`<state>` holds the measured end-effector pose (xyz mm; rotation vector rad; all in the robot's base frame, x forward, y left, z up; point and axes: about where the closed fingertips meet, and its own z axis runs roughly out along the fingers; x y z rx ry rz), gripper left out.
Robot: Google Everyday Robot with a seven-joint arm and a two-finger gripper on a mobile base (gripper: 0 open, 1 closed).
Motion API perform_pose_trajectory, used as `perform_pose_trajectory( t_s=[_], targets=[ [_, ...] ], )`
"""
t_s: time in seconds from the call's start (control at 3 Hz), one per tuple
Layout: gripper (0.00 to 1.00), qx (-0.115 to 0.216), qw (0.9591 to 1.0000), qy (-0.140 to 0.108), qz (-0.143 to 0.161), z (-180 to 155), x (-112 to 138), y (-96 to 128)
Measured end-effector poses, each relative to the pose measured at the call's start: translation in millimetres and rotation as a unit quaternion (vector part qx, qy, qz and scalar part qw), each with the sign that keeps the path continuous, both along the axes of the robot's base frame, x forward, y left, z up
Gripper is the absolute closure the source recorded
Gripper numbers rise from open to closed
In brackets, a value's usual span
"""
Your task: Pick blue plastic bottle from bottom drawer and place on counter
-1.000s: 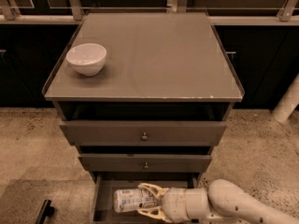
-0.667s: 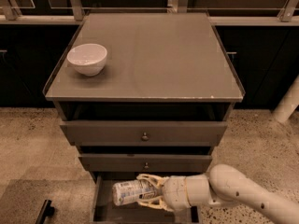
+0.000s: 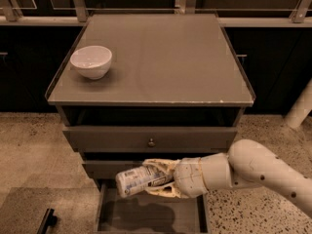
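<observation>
My gripper [image 3: 158,178] low at cabinet front, fingers clamped above and below blue plastic bottle [image 3: 130,182]. Bottle sideways, one end poking left, hanging over open bottom drawer [image 3: 146,217]. Shadow on drawer floor suggests it's off the wood. Grip across body, likely because low side reach suits deep drawer. Counter [image 3: 161,57] well above; white bowl [image 3: 91,61] sits at its left, so I'd aim right of it. Upper drawer knob [image 3: 151,143] just overhead: pull outward before lifting, or risk a snag.

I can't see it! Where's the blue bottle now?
Low in the camera view, left of centre: the blue bottle lies sideways in the gripper, just above the open bottom drawer.
</observation>
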<state>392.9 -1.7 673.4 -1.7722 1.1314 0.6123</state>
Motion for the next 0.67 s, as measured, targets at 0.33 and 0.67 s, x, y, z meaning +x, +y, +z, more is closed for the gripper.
perform_pose_trajectory(
  t_s=[0.33,0.67],
  targets=[
    [1.0,-0.024,0.9988,-0.044,-0.001,60.0,-7.5,-6.1],
    [1.0,-0.064,0.9937,-0.089,-0.025,131.9,-26.6,-11.8]
  ],
)
